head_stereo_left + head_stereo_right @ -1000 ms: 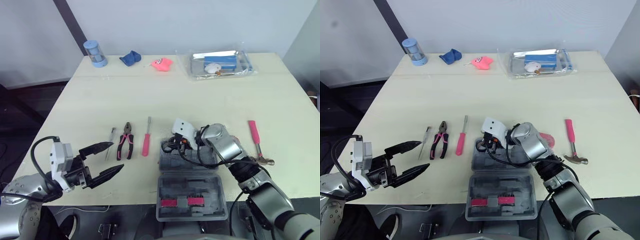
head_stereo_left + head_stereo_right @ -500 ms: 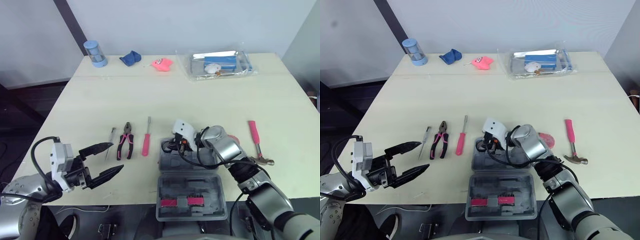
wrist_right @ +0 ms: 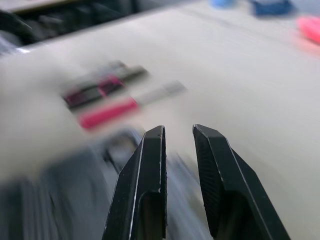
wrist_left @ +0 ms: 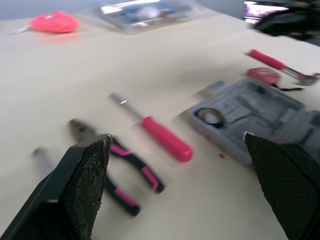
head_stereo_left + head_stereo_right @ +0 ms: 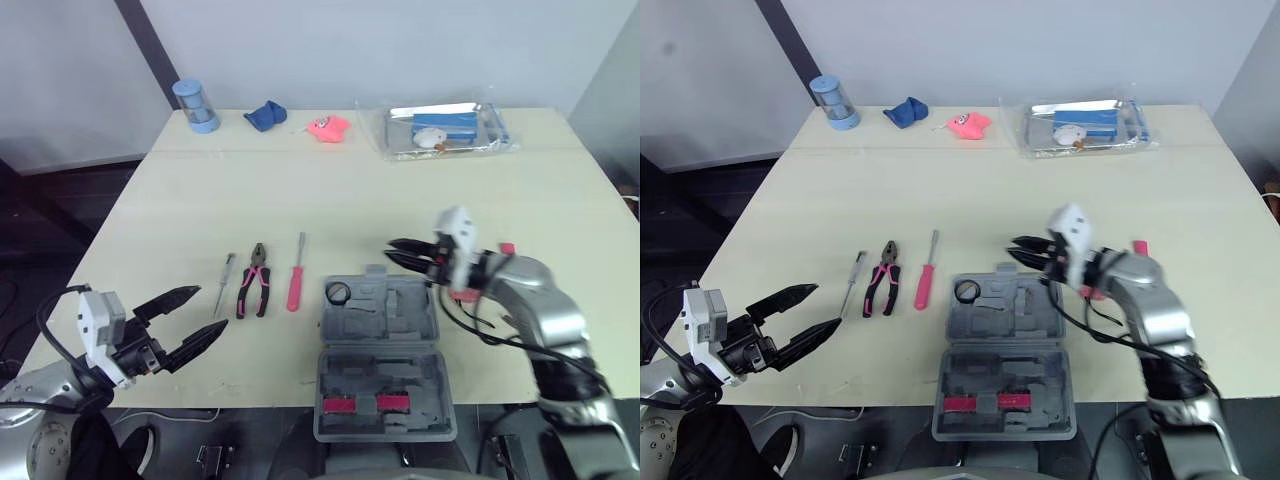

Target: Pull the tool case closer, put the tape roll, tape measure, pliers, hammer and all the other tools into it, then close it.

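A: Where is the grey plastic tool case (image 5: 400,320) sitting?

B: It is lying open at the 6 o'clock edge of the pale cream table (image 5: 350,190), with its lid hanging toward the robot. A small black tape roll (image 5: 338,293) is resting in the tray's 10 o'clock corner.

A: And the right gripper (image 3: 177,131)?

B: It is hovering around the tray's 12 o'clock rim, its fingers standing a narrow gap apart and gripping nothing.

A: The left gripper (image 5: 211,311)?

B: It is hanging at the table's 7 o'clock edge, spread wide and empty.

A: What about the loose tools?

B: The pink-and-black pliers (image 5: 252,293), pink-handled screwdriver (image 5: 294,288) and slim silver screwdriver (image 5: 224,284) are lying at the case's 9 o'clock. The round pink tape measure (image 4: 264,75) and pink-handled hammer (image 4: 272,62) are lying at its 3 o'clock.
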You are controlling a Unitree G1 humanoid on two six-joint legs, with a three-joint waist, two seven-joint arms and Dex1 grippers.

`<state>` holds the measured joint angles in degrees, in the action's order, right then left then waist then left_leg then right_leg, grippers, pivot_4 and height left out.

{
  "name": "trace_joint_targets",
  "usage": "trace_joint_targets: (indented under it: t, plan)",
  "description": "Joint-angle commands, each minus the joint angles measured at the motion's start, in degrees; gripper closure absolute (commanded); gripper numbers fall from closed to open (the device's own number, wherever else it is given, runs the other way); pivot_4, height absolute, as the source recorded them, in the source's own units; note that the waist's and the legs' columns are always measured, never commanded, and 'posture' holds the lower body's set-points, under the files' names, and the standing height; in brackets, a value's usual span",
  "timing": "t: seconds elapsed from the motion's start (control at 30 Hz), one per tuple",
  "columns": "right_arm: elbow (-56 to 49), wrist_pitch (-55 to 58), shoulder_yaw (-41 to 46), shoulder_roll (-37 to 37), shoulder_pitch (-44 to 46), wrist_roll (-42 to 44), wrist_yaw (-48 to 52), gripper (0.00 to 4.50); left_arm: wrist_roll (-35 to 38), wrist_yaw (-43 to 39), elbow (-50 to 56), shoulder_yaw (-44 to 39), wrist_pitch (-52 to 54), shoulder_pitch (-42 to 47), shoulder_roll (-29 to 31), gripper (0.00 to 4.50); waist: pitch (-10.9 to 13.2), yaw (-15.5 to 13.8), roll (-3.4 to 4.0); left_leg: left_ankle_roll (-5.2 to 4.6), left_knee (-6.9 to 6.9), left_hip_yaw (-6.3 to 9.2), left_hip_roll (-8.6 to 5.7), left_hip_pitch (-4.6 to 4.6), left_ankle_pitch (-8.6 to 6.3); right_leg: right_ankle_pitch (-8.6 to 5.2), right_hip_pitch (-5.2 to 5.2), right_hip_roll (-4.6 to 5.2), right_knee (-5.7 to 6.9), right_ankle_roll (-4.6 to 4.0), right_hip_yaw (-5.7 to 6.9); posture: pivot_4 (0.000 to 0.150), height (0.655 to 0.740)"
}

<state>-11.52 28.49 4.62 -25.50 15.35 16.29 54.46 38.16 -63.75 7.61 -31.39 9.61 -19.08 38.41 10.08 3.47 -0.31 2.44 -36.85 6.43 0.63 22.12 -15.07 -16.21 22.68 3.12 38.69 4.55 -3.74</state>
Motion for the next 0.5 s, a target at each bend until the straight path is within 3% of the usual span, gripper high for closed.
trace_joint_targets:
  t: [0.03,0.27,0.37,0.5]
  plan:
    - [-3.3,-4.1,9.9,-3.6,-7.4,4.3,-0.3,3.57,-0.3,1.0,-1.5,-3.0,-1.4,-1.2,-0.5,0.0,0.0,-0.1,-0.01,0.0,0.0,-0.02,0.0,-0.01,0.0,0.0,0.0,0.0,0.05,0.0,-0.02,0.15,0.74]
    - [-1.1,-10.9,26.3,-7.1,-25.8,8.6,0.8,3.57,-2.2,1.6,-7.3,-4.5,-3.7,-3.2,-1.7,0.0,0.0,-0.7,-0.11,-0.01,0.01,-0.2,0.02,-0.08,-0.01,-0.01,-0.09,0.0,-0.03,0.01,-0.13,0.15,0.74]
    - [1.5,-14.0,31.0,-6.8,-31.5,10.1,1.4,2.73,-3.0,1.1,-10.1,-4.9,-4.6,-4.1,-1.7,0.0,0.0,-0.8,-0.13,-0.01,0.01,-0.25,0.07,-0.28,-0.01,-0.02,-0.27,-0.04,-0.02,0.02,-0.17,0.15,0.74]
    - [8.2,-19.5,35.1,-6.6,-37.8,10.1,2.4,0.99,-3.6,0.4,-13.4,-5.3,-5.7,-4.9,-1.4,0.0,-0.1,-1.0,-0.22,-0.02,0.02,-0.28,0.07,-0.31,-0.01,-0.02,-0.36,-0.03,-0.15,0.03,-0.18,0.15,0.74]
